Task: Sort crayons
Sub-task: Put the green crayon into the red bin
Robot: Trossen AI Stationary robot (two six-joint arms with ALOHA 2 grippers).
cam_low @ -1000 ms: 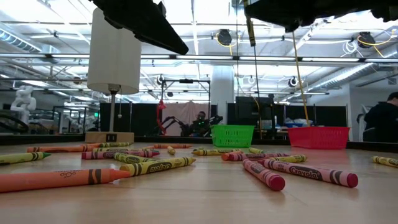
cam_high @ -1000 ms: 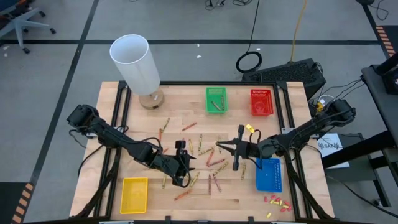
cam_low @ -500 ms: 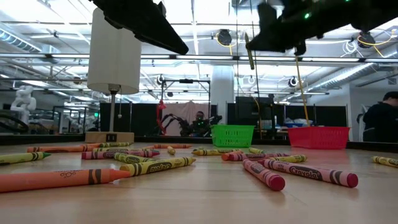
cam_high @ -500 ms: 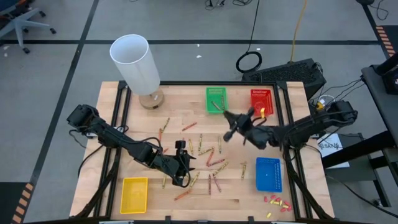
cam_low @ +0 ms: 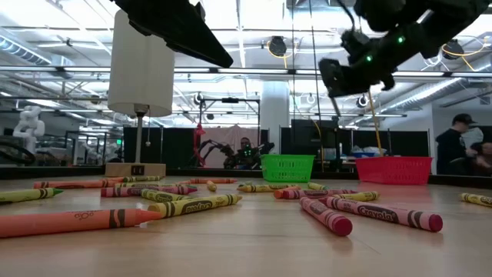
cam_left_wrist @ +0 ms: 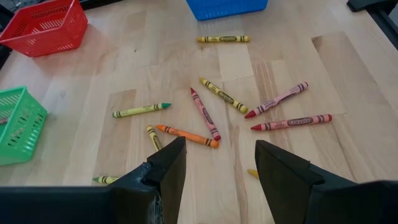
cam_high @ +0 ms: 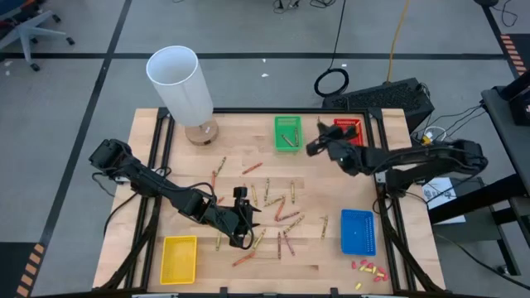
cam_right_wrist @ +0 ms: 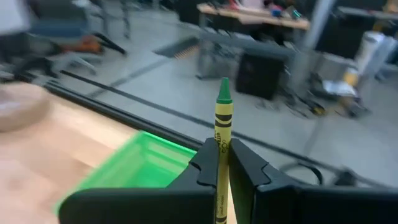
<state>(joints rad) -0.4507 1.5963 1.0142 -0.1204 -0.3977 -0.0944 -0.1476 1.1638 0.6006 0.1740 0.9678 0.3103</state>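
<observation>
While the right gripper grasps a green-tipped crayon beside the green basket, many crayons beneath the released left gripper remain unsorted.

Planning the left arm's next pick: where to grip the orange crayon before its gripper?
From straight above, at the half away from the red crayon, with the open left gripper across its length: the orange crayon lies flat, its other end close to the red one.
</observation>
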